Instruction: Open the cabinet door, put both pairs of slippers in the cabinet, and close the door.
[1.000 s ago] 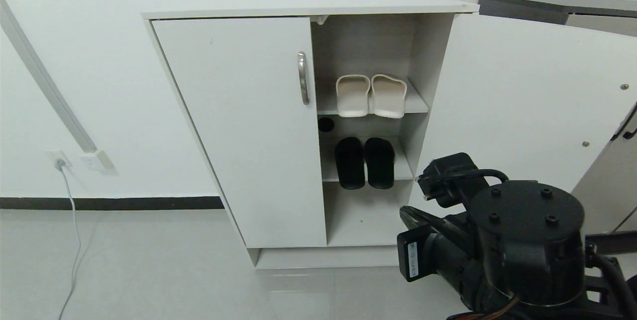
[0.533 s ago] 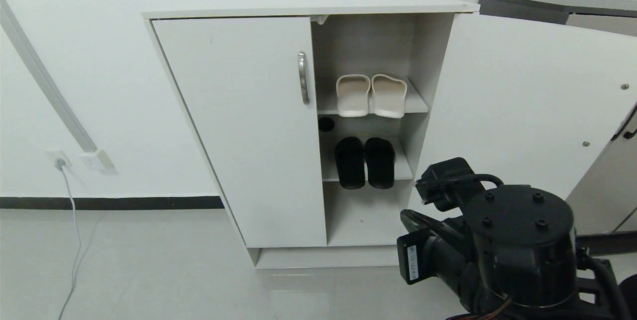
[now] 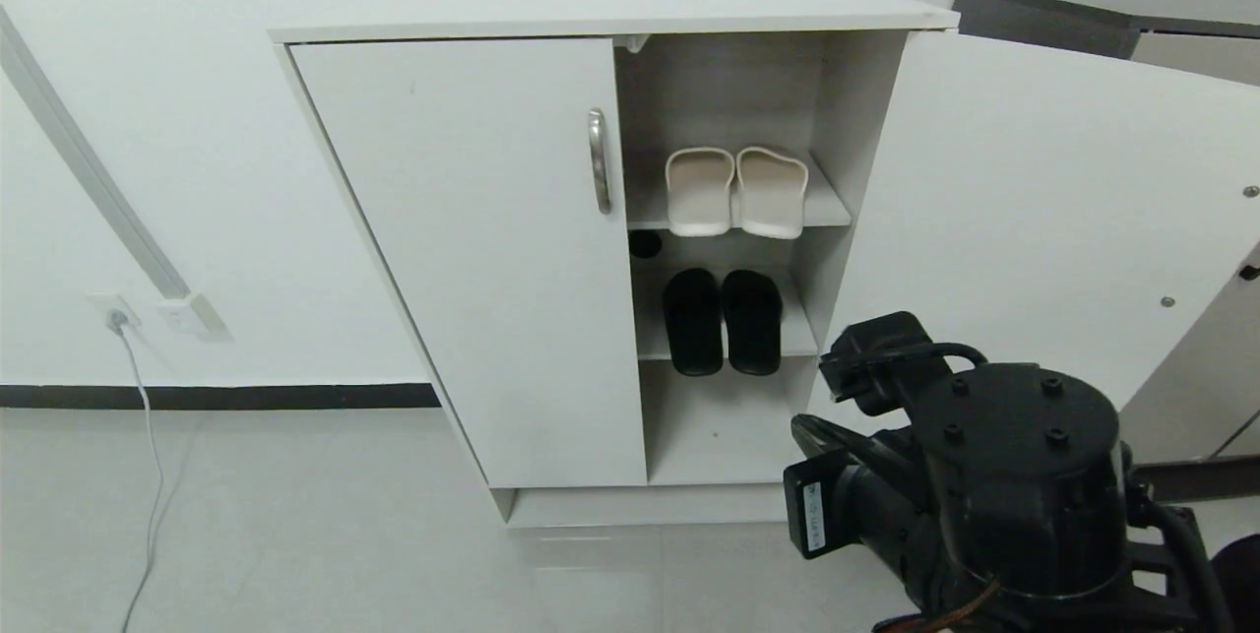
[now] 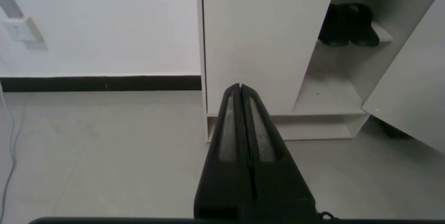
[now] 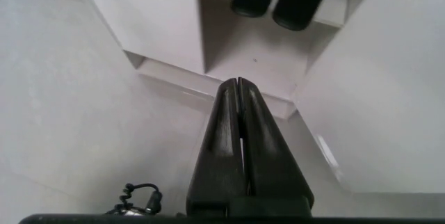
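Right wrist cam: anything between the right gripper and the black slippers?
Nothing loose: in the right wrist view, the cabinet's bare bottom board spans the gap between the right gripper and the black slippers.

Door (image 3: 1034,210) open, cream slippers (image 3: 699,190) shelved above black pair (image 3: 694,321)

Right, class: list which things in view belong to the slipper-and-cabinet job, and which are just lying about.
Job in hand:
cabinet
open right door
white slippers, upper shelf
black slippers, shelf below
left end effector, shut
right end effector, shut

Lying about:
wall socket
cable trailing to the floor
grey cabinet beyond the open door
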Tool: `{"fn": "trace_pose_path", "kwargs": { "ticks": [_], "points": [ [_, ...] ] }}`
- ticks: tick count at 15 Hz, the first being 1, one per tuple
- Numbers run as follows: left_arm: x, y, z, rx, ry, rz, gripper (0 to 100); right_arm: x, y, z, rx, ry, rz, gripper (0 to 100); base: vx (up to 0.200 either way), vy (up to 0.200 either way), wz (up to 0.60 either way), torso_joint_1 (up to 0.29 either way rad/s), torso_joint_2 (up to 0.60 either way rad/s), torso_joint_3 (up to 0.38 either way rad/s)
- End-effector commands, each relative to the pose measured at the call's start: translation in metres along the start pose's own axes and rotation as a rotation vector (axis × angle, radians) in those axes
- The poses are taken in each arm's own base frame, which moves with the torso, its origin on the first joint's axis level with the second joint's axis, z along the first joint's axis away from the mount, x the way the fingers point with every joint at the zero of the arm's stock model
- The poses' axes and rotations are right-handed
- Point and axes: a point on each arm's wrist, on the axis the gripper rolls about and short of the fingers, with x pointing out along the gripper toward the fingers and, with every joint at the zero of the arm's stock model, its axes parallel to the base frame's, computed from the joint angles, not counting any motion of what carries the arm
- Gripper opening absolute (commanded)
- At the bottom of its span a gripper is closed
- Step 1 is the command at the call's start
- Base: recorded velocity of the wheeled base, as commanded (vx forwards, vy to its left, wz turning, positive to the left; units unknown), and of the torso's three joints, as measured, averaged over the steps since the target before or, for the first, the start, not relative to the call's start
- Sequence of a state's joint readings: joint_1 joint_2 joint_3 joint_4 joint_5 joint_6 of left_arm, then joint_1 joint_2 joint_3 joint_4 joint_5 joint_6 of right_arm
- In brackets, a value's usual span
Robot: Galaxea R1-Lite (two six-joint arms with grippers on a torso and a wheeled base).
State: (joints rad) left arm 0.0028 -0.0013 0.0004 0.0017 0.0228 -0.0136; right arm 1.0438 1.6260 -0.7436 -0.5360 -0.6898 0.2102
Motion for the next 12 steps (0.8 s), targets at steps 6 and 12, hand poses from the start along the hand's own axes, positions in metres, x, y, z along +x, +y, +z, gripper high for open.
{"fn": "trace_pose_path", "kwargs": {
  "ticks": [6, 12],
  "points": [
    [0.0001, 0.0, 0.0003, 0.0, -0.001, 0.001, 0, -0.0007, 0.0009, 0.0002, 0.003, -0.004, 0.006, 0, 0.0, 0.0, 0.0, 0.062, -0.5, -0.369],
    [0.0001, 0.0, 0.0003, 0.0, -0.001, 0.001, 0, -0.0003, 0.0011, -0.0002, 0.0, -0.003, 0.004, 0, 0.0, 0.0, 0.0, 0.134, -0.46, -0.334]
  ]
}}
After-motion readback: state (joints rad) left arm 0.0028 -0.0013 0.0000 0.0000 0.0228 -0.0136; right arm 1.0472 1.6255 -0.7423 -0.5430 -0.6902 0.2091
